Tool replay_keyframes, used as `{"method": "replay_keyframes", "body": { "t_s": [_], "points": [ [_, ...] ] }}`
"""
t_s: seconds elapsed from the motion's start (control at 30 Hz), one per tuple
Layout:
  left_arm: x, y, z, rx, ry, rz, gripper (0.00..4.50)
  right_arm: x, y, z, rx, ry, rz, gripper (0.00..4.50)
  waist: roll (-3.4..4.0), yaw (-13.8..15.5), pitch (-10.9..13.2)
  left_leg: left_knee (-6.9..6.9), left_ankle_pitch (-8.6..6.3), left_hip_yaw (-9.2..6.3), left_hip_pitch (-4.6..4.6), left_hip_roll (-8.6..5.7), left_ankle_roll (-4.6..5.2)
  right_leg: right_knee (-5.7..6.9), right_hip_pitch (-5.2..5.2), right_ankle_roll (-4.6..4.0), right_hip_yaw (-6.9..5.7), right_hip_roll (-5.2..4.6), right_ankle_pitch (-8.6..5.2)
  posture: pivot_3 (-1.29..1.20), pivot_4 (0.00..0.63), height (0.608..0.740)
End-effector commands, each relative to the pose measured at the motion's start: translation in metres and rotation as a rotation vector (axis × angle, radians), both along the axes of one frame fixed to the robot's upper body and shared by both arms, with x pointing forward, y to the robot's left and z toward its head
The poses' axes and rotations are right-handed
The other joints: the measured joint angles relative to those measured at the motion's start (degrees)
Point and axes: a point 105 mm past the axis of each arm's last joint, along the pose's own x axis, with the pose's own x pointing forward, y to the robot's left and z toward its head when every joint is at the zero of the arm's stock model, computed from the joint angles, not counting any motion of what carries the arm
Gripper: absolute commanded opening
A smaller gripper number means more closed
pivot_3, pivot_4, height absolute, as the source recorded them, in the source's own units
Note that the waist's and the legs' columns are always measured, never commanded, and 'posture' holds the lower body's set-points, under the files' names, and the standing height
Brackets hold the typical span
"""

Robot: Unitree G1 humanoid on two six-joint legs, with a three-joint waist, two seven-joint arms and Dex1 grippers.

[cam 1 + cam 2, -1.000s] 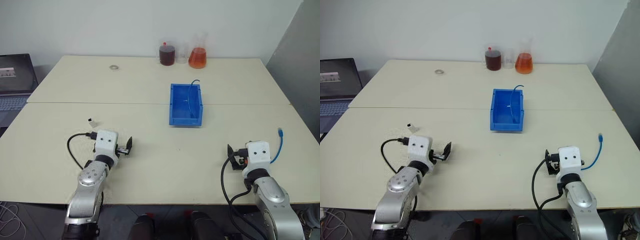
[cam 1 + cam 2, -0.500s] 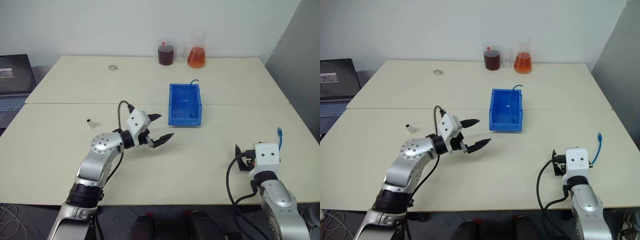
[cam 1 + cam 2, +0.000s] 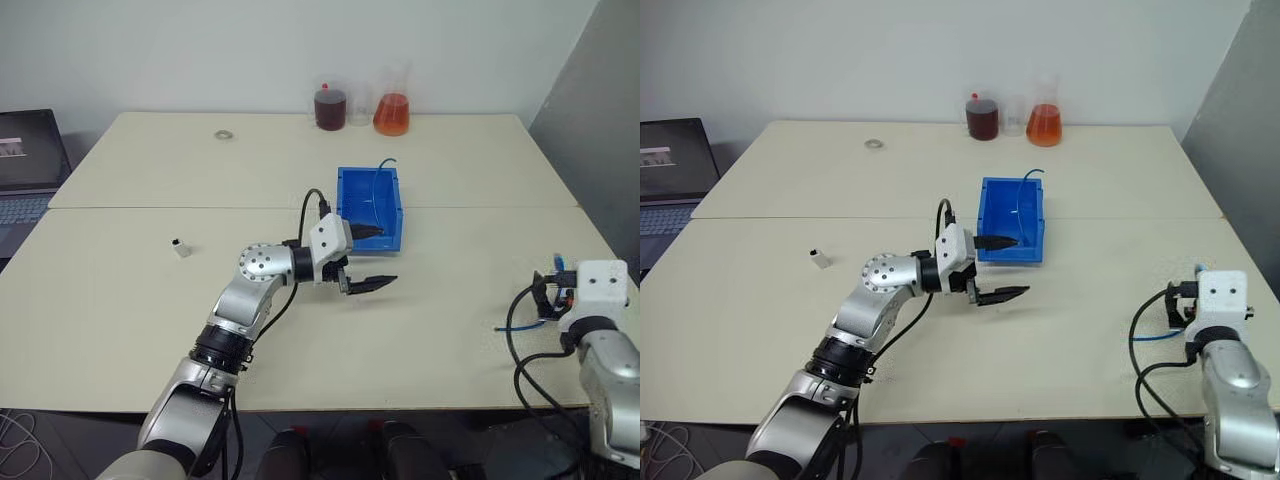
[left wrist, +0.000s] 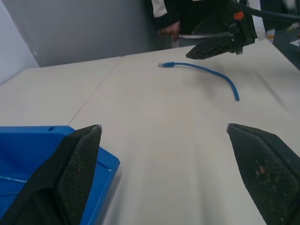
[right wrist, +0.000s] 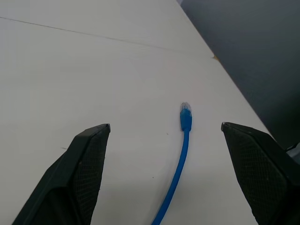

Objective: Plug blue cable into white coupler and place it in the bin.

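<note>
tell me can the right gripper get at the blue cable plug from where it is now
Probably yes. The right gripper is open with the blue cable lying on bare table between its fingers, plug end ahead, nothing in the way.

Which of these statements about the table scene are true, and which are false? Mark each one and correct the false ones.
1. The thin bright blue cable lies on the table in front of the open right claw. True.
2. The tiny white boxy plastic coupler is already inside the rectangular blue plastic bin. False: it lies on the table, well to the left of the bin.
3. The left claw is open and holds nothing. True.
4. The blue cable's clear plug is pushed into the white coupler. False: the plug end lies bare on the table, far from the coupler.
5. The two glass flasks of red and orange liquid stand at the table's near edge. False: they stand at the far edge.
</note>
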Motion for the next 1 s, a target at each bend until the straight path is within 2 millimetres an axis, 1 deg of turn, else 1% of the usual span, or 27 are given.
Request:
{"method": "replay_keyframes", "body": {
  "t_s": [0.03,0.13,0.37,0.47,0.53,0.57,0.6,0.73,0.8,0.87,0.9,0.93,1.0],
  "points": [
    [-0.006,-0.006,0.012,-0.016,-0.050,-0.041,4.50,0.009,-0.021,-0.003,0.058,0.023,-0.045,4.04,0.01,-0.02,0.01,0.00,0.00,0.00,0.00,0.00,0.00,0.00,0.00,0.00,0.01,0.00,0.00,0.00,0.150,0.740],
    [-0.009,-0.002,0.009,-0.012,-0.044,-0.047,4.50,0.016,-0.030,-0.009,0.097,0.043,-0.070,4.04,0.02,-0.04,0.01,0.01,0.00,0.05,0.00,-0.01,0.00,0.00,0.00,-0.01,0.04,-0.01,0.01,0.00,0.150,0.740],
    [-0.014,0.005,0.005,0.000,-0.039,-0.035,4.50,0.024,-0.034,-0.020,0.177,0.066,-0.059,4.04,0.06,0.00,0.00,0.01,0.00,0.04,0.00,0.00,0.00,0.02,0.00,-0.02,0.05,-0.01,0.02,0.00,0.150,0.740],
    [-0.013,0.008,0.005,-0.007,-0.039,-0.010,4.50,0.023,-0.033,-0.025,0.195,0.075,-0.042,3.53,0.07,0.03,0.00,0.01,0.00,0.04,0.01,0.00,0.00,0.02,0.00,-0.01,0.04,-0.01,0.02,0.00,0.150,0.740],
    [-0.014,0.009,0.004,-0.007,-0.036,-0.006,4.50,0.022,-0.032,-0.028,0.196,0.081,-0.036,3.00,0.07,0.02,0.00,0.01,0.00,0.04,0.01,0.00,0.00,0.02,0.01,-0.01,0.04,-0.01,0.02,0.00,0.150,0.740],
    [-0.016,0.010,0.004,-0.006,-0.034,-0.005,4.50,0.021,-0.033,-0.029,0.195,0.082,-0.036,2.80,0.07,0.02,0.00,0.01,0.00,0.04,0.01,0.00,0.00,0.02,0.01,-0.01,0.04,-0.01,0.02,0.00,0.150,0.740],
    [-0.017,0.010,0.003,-0.006,-0.032,-0.005,4.50,0.021,-0.034,-0.030,0.194,0.083,-0.037,2.45,0.07,0.03,0.00,0.01,0.00,0.04,0.00,0.00,0.00,0.02,0.01,-0.01,0.04,-0.01,0.02,0.00,0.150,0.740],
    [-0.021,0.009,0.002,-0.006,-0.026,-0.007,4.50,0.020,-0.039,-0.033,0.185,0.089,-0.039,1.55,0.07,0.03,0.00,0.02,0.00,0.04,0.01,0.00,0.00,0.02,0.01,-0.01,0.03,-0.02,0.02,0.00,0.150,0.740],
    [-0.021,0.009,0.003,-0.005,-0.024,-0.005,4.50,0.021,-0.040,-0.034,0.184,0.089,-0.038,1.07,0.07,0.04,-0.01,0.02,0.00,0.04,0.01,0.00,0.00,0.02,0.02,-0.01,0.04,-0.02,0.02,0.00,0.150,0.740],
    [-0.019,0.010,0.003,-0.004,-0.023,0.002,4.50,0.022,-0.040,-0.034,0.178,0.092,-0.027,0.49,0.07,0.07,-0.01,0.03,0.00,0.04,0.01,-0.01,0.00,0.02,0.02,-0.01,0.03,-0.02,0.02,0.00,0.150,0.740],
    [-0.018,0.011,0.003,-0.004,-0.023,0.010,4.50,0.022,-0.041,-0.035,0.174,0.096,-0.022,0.36,0.07,0.07,-0.01,0.03,0.00,0.04,0.01,-0.01,0.00,0.02,0.02,-0.01,0.03,-0.02,0.02,0.00,0.150,0.740],
    [-0.018,0.012,0.003,-0.005,-0.022,0.018,4.50,0.022,-0.041,-0.035,0.162,0.105,-0.015,0.02,0.07,0.08,-0.01,0.03,0.00,0.04,0.01,-0.01,0.00,0.02,0.02,-0.01,0.04,-0.02,0.02,0.00,0.150,0.740],
    [-0.019,0.016,0.003,-0.010,-0.015,0.031,4.50,0.020,-0.041,-0.033,0.118,0.121,0.018,0.01,0.07,0.07,-0.01,0.03,0.00,0.04,0.01,-0.01,0.00,0.02,0.02,-0.01,0.03,-0.02,0.02,0.00,0.150,0.740]
  ]
}}
